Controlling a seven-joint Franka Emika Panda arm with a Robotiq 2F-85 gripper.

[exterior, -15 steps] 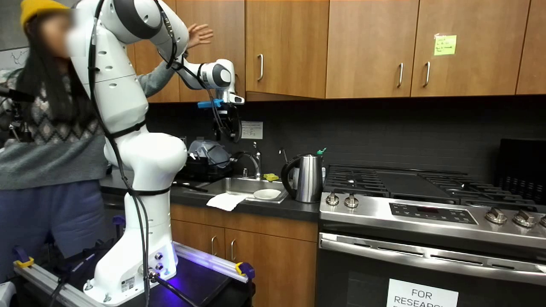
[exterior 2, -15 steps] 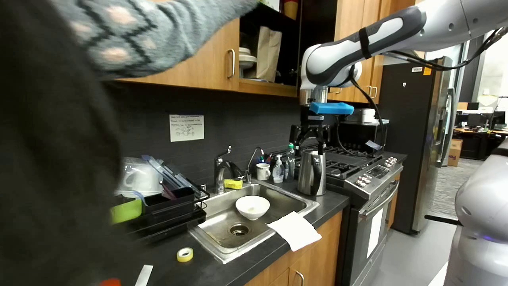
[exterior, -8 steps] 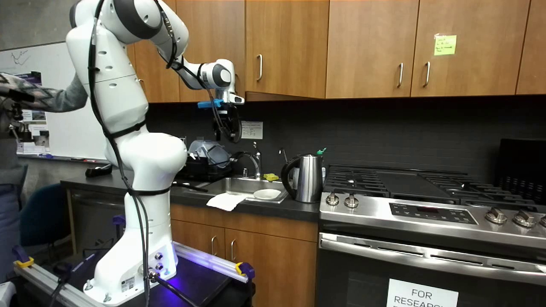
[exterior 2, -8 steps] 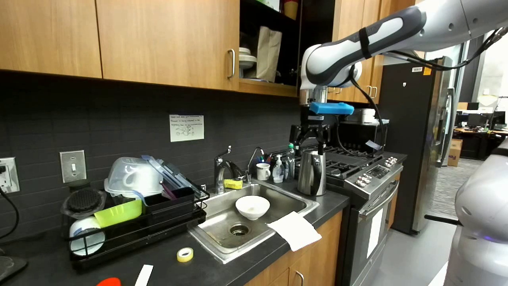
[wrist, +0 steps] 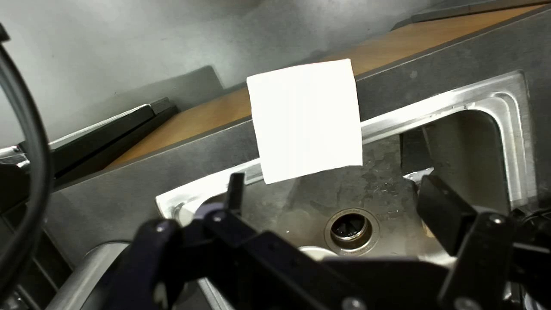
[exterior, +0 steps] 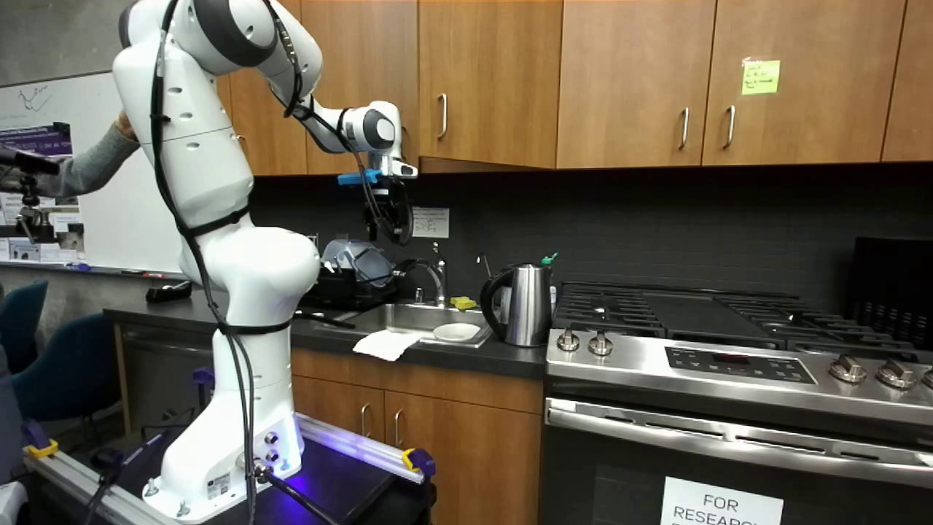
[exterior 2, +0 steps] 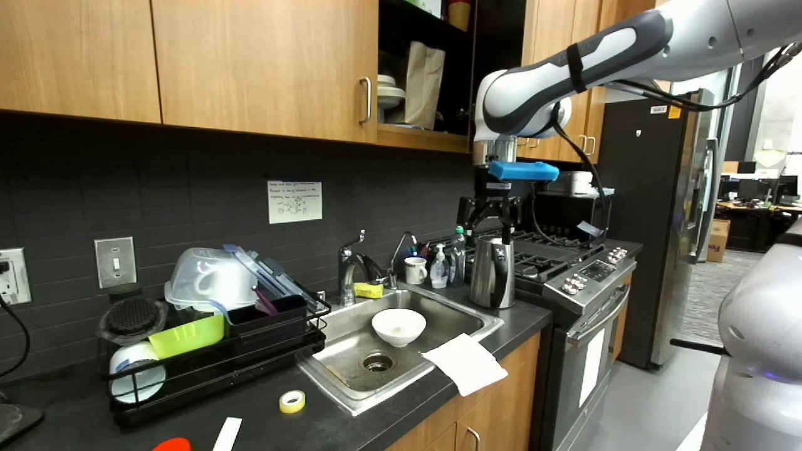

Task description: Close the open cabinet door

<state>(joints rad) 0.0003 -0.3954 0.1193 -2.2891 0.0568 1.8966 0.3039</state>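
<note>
We've got the open cabinet door angled out up top in an exterior view, silver handle near its left edge, and in an exterior view we can spot a brown paper bag inside the cabinet. Our gripper just hangs lower down, jaws spread wide and free, pretty much aimed at the sink in the wrist view
</note>
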